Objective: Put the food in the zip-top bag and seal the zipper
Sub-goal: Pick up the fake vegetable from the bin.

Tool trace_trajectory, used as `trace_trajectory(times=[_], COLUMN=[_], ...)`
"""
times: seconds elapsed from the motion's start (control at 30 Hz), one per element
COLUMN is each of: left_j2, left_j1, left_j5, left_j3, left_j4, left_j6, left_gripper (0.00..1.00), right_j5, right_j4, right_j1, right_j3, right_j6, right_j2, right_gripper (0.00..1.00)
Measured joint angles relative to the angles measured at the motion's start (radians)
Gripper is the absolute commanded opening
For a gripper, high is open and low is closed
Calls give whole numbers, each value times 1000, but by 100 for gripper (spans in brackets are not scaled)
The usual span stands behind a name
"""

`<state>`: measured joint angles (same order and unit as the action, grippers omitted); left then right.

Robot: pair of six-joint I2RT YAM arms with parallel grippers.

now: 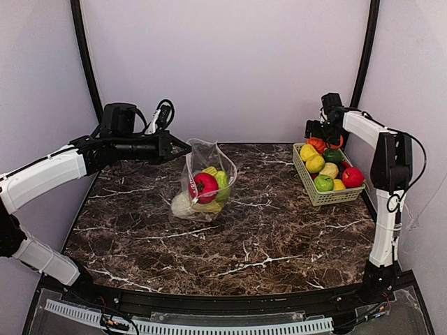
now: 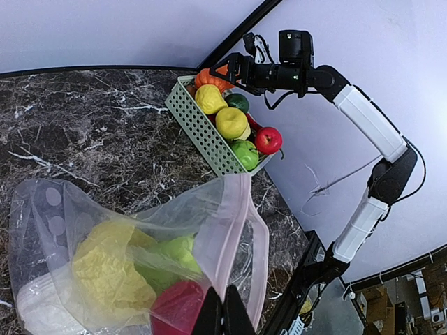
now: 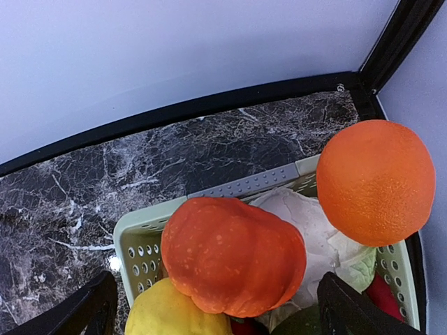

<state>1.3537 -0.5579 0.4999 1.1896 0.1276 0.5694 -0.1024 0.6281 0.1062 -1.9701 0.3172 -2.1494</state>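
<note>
The zip-top bag (image 1: 207, 183) stands at mid-table with its mouth open, holding a red tomato (image 1: 204, 185), a green pear (image 1: 222, 183), a lemon (image 1: 209, 171) and a pale cabbage (image 1: 183, 204). My left gripper (image 1: 186, 148) is shut on the bag's pink zipper (image 2: 234, 223), pinching one mouth edge between its fingers (image 2: 213, 314) and holding it up. My right gripper (image 3: 220, 314) hangs open over the far end of the basket, directly above an orange-red tomato (image 3: 234, 255), with nothing between its fingers.
The pale green mesh basket (image 1: 307, 183) sits at the right edge of the table. It holds an orange (image 3: 376, 181), a yellow fruit (image 1: 315, 163), a green apple (image 1: 323, 183) and a red apple (image 1: 353, 176). Walls close in behind and at both sides.
</note>
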Motion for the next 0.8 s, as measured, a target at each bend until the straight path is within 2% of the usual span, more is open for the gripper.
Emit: trace_trajectory(times=[0.3,0.53,0.8], left_j2=[0,0,0], left_j1=[2,4,4], left_j5=[0,0,0], left_j3=[-7,-7,-7], left_j4=[1,0,0], left_j6=[0,1,1], left_gripper=[1,1,1], right_j5=[-16,-37,-38], right_j4=[20,24,27], right_j1=[0,0,-2], right_j3=[-116,-127,-134], right_j6=[36,45,54], right_j2=[-109,-143,-148], right_gripper=[96,95,83])
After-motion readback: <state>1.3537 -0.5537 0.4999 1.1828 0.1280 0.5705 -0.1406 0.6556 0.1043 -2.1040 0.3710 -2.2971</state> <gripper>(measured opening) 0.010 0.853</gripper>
